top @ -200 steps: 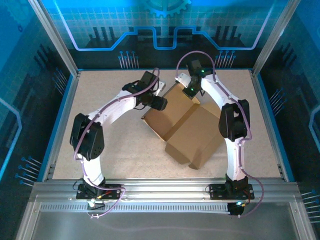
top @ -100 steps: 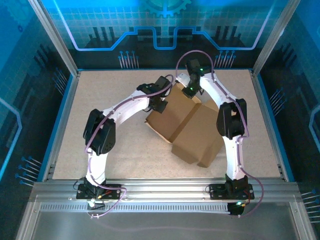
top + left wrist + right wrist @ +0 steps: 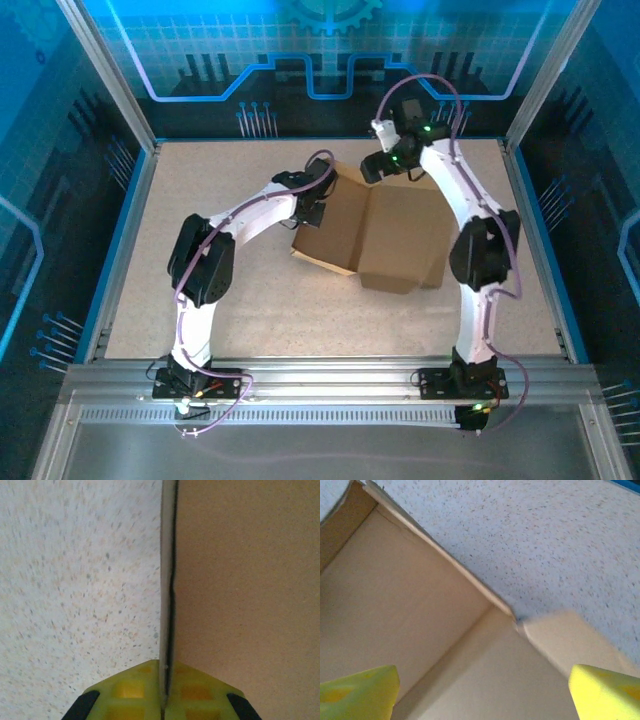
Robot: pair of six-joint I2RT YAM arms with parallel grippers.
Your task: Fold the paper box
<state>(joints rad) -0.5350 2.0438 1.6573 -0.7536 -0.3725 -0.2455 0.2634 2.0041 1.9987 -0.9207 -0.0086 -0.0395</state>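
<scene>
**A:** Well, from above, where is the paper box (image 3: 380, 235)?

**B:** Toward the far middle of the table (image 3: 200, 290), half-folded, between the arms. The left gripper (image 3: 318, 208) is at its left wall. The right gripper (image 3: 372, 168) hovers by the far corner, touching nothing I can make out.

**A:** Risk?

**B:** One pinch carries the whole sheet. If that arm pulls sideways, the box will likely pivot or skid rather than fold.

**A:** And the left wrist view?

**B:** Yellow fingers (image 3: 145, 680) are clamped tight on a thin cardboard edge, right at their tips. A shallow bite like that could slip off, or crease the corrugated wall.

**A:** Right wrist view?

**B:** Its fingers (image 3: 360, 690) stand wide apart over an inside corner of the box, holding nothing. If it presses down off the crease, I'd expect the panel to buckle. A fingertip could also catch the flap beside the corner and bend it outward.
</scene>
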